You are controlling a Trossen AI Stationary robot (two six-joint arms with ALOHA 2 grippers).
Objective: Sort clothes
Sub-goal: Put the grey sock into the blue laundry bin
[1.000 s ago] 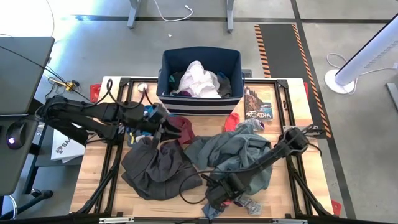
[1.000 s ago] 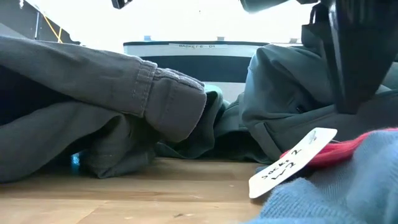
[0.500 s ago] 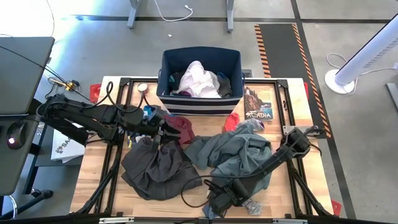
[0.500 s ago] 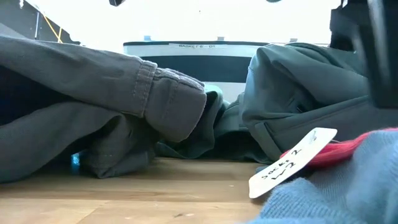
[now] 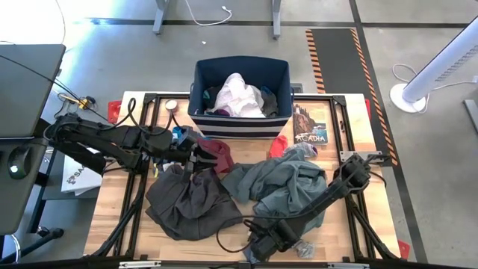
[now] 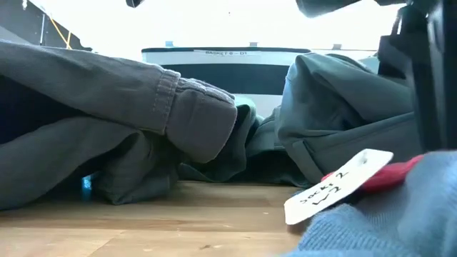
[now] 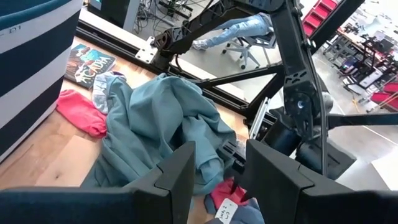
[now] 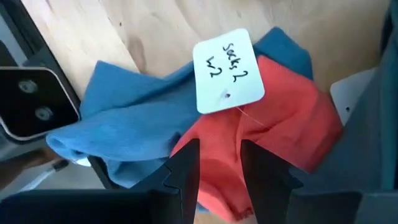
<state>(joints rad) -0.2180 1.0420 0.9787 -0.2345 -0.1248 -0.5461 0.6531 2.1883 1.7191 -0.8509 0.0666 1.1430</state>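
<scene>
My right gripper (image 8: 219, 160) is open at the table's near edge (image 5: 278, 240), pointing down over a red sock (image 8: 261, 124) and a blue-grey sock (image 8: 124, 130) that carry a white tag (image 8: 227, 71). The red sock shows between its fingers. My left gripper (image 5: 197, 156) is open and empty beside a maroon piece (image 5: 218, 153). The dark grey-brown trousers (image 5: 190, 202) and the grey-green shirt (image 5: 280, 183) lie in heaps on the wood. A white piece (image 5: 237, 93) lies in the navy bin (image 5: 239, 127). A bright blue piece (image 5: 179, 134) shows by the left arm. My right gripper comes from above with one finger (image 8: 183, 168) on either side of a part of the red sock (image 8: 219, 143), which lies on the table. I cannot tell whether the fingers touch it.
A book (image 5: 310, 123) lies at the far right beside the bin. A small red piece (image 5: 278, 146) and a grey sock (image 5: 302, 152) lie just in front of it. Black frame rails (image 5: 142, 187) run along the table's sides.
My right gripper has gone toward the table's near edge, down by the socks. The tag and the red sock beneath it have shifted slightly in the low view.
</scene>
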